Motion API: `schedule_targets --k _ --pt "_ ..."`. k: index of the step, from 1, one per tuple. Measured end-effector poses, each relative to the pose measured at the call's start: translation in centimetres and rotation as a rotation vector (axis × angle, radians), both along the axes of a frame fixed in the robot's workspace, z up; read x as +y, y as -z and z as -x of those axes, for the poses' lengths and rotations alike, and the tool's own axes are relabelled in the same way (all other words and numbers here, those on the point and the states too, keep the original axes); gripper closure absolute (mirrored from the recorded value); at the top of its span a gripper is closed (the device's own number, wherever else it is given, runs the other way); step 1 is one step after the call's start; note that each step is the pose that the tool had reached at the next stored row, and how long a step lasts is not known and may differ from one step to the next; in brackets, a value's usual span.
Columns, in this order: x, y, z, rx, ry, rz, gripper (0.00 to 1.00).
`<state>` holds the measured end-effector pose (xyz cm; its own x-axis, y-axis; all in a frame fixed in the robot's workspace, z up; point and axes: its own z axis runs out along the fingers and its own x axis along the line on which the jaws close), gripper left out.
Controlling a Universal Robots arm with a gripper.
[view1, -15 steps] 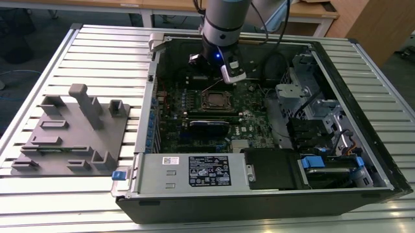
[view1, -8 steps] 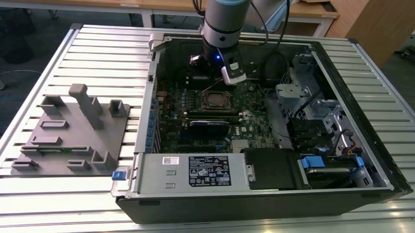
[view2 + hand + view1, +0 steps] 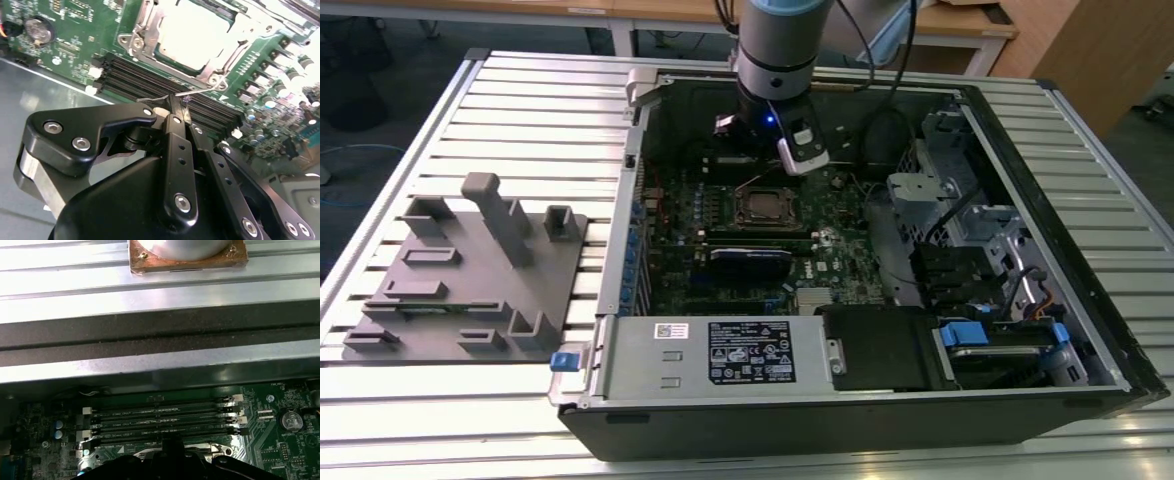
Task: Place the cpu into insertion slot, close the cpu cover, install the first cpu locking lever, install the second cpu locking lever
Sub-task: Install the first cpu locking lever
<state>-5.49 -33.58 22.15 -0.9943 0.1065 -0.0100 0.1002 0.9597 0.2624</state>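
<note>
The tool [image 3: 175,106] is hanging low over the green board [image 3: 75,30] inside the computer case [image 3: 1067,330], its fingers [image 3: 179,147] drawn together with a thin wire lever [image 3: 200,90] lying across their tips. The cpu [image 3: 192,30] is sitting in the insertion slot [image 3: 761,205], with the cpu cover [image 3: 150,22] lying flat around it.

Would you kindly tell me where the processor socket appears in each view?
Exterior view: processor socket mid-board, inside the open case.
Second wrist view: socket rim around the pale chip.
First wrist view: socket rim, partly hidden.
Shared landmark: black memory slots alongside it in both wrist views.
</note>
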Motion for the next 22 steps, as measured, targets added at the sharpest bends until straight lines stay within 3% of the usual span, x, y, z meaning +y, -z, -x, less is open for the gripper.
schedule_targets --k 5,8,14,22 --pt "0.00 0.10 0.00 -0.0369 -0.001 -0.0069 0.90" --pt "0.00 0.17 0.00 -0.0533 -0.002 -0.0097 0.90" --pt "0.00 0.20 0.00 -0.0540 -0.002 -0.0098 0.90" --pt "0.00 0.67 0.00 -0.0652 -0.002 -0.0096 0.90"
